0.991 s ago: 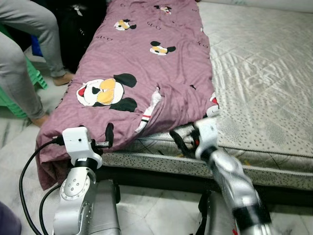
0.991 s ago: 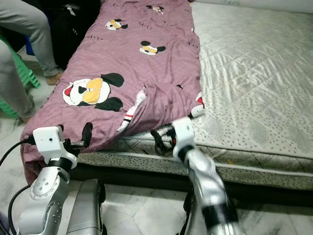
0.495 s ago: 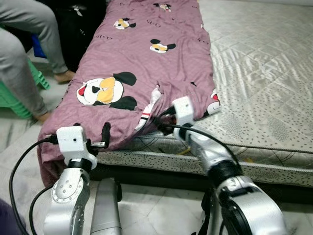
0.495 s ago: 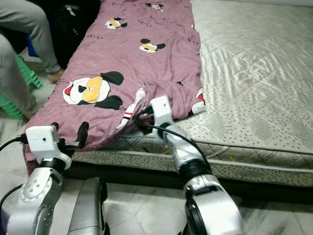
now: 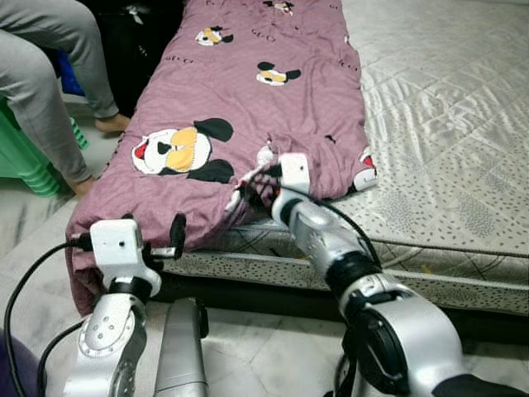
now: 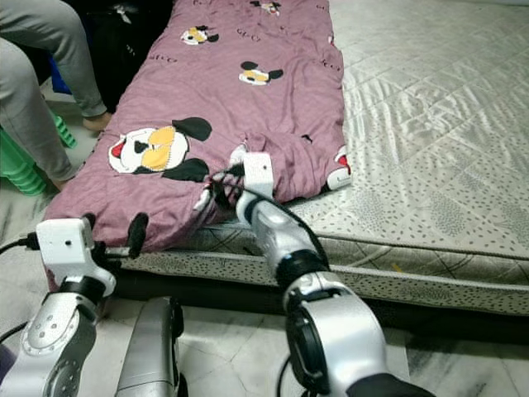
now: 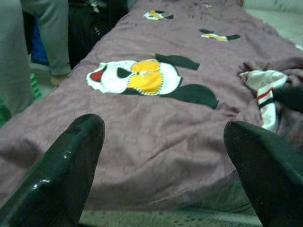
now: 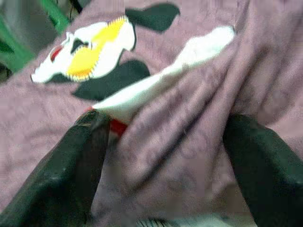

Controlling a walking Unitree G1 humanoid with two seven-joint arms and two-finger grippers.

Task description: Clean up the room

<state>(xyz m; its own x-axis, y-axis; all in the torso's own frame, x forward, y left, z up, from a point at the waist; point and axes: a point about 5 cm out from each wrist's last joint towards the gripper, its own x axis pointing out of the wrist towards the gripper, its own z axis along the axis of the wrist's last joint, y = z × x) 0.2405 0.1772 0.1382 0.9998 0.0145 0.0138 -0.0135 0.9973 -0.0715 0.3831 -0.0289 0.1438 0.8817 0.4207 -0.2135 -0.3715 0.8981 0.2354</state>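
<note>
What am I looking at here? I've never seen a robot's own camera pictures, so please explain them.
This is a humanoid robot with two silver arms, each ending in a gripper of two black fingers. Two pictures come from its head, looking down; two come from cameras on its wrists, looking along the fingers. Before it is a bed: a grey quilted mattress with a mauve blanket printed with cartoon mice spread along one side. The right gripper reaches onto the blanket at a bunched fold with a white and red striped patch; its open fingers straddle that fold, not yet closed on it. The left gripper hovers open near the blanket's hanging edge, holding nothing. A person in grey trousers sits beside the bed on a green plastic stool.
</note>
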